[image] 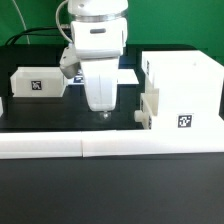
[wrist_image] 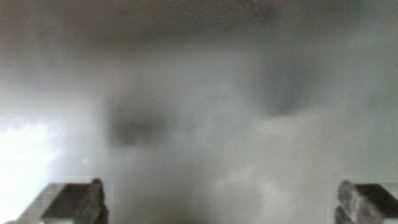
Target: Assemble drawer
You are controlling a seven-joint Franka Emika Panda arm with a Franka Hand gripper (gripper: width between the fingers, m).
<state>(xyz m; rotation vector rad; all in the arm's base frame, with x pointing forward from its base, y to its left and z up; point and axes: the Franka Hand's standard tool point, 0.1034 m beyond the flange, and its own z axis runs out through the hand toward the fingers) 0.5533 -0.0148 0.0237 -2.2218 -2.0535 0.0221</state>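
The large white boxy housing point(image: 185, 85) stands at the exterior view's right, with a square tag on its front. A small white tray point(image: 40, 82) with a tag sits at the left. Another white piece point(image: 128, 77) shows partly behind the arm. My gripper point(image: 100, 113) points down over the black table between the tray and the housing, just behind the rail. In the wrist view my gripper point(wrist_image: 222, 205) is open; its fingers point(wrist_image: 71, 205) stand far apart with nothing between them. Only a blurred grey surface shows beyond.
A long low white border rail point(image: 110, 147) runs along the front of the table. A small white block point(image: 148, 108) juts from the housing's left side, close to my gripper.
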